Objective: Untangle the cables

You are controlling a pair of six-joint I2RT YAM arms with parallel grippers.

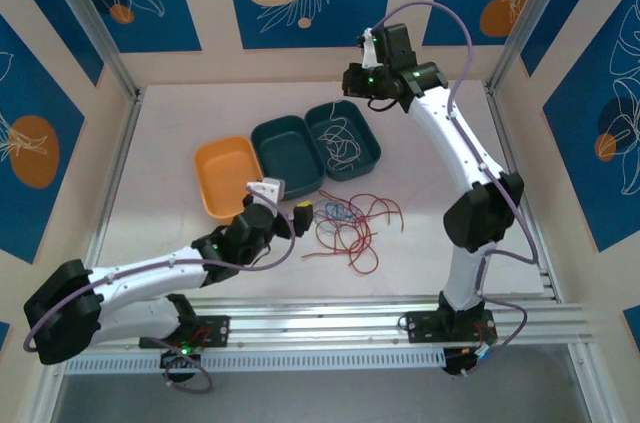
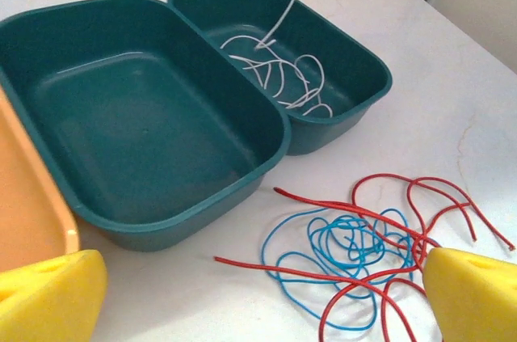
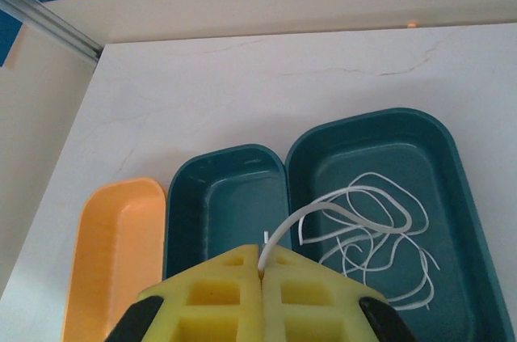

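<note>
**White cable pinched, red and blue in a heap**

Your right gripper (image 3: 261, 271) has its yellow fingers pressed tight together on one end of the white cable (image 3: 367, 225). The right wrist view shows that pinch up close. The rest of the white cable lies in loops in the right teal tray (image 1: 368, 138), on the far part of the table (image 1: 180, 113). In the left wrist view the lifted strand runs off the top edge.

Your left gripper (image 2: 260, 306) has its fingers wide apart and holds nothing. It hangs low beside the red cable (image 2: 408, 196) and the blue cable (image 2: 339, 249). They lie mixed together on the table, nearer than the trays. From the top the blue one is hard to make out. The left wrist view shows red strands crossing over its loops.

The left teal tray (image 2: 137, 132) sits between the right one and the orange tray (image 1: 222, 183).
</note>
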